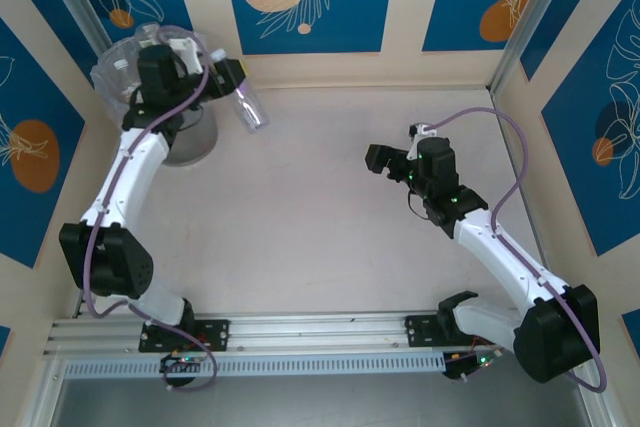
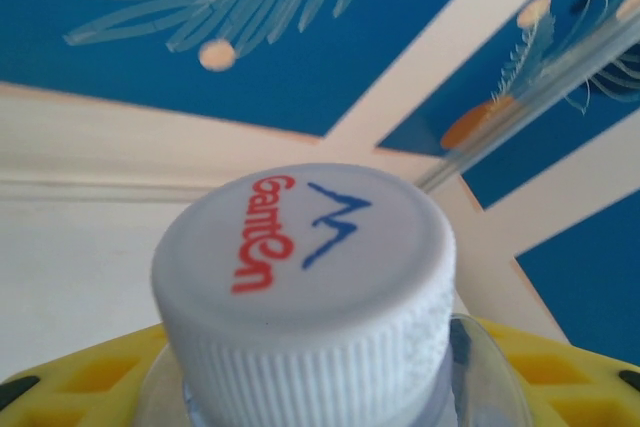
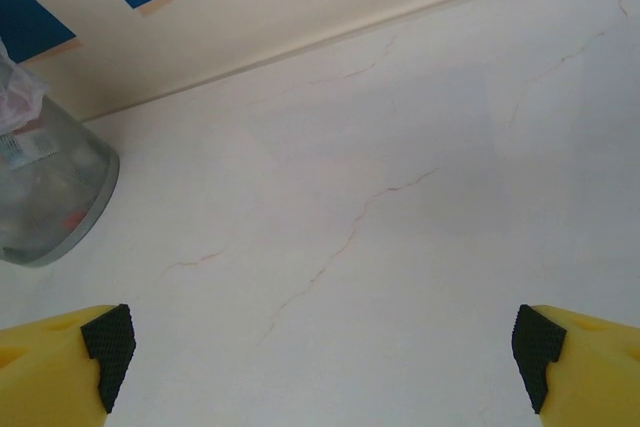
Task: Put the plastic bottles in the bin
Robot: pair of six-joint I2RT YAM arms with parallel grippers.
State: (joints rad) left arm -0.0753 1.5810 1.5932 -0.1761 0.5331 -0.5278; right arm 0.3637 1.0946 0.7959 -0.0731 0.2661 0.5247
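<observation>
My left gripper [image 1: 232, 77] is shut on a clear plastic bottle [image 1: 250, 109], held in the air just right of the bin [image 1: 112, 67] at the far left corner. In the left wrist view the bottle's white cap [image 2: 305, 277], printed with a red and blue logo, sits between my yellow fingers [image 2: 80, 377]. The bin is a round translucent wastebasket with a crinkly liner, partly hidden by the left arm. In the right wrist view the bin [image 3: 50, 187] holds blurred items. My right gripper [image 1: 385, 159] [image 3: 320, 357] hangs open over bare table, right of centre.
Blue and cream patterned walls close the table at the back and both sides. An aluminium rail [image 1: 320, 332] with the arm bases runs along the near edge. The tabletop [image 3: 380, 197] is pale with thin crack lines.
</observation>
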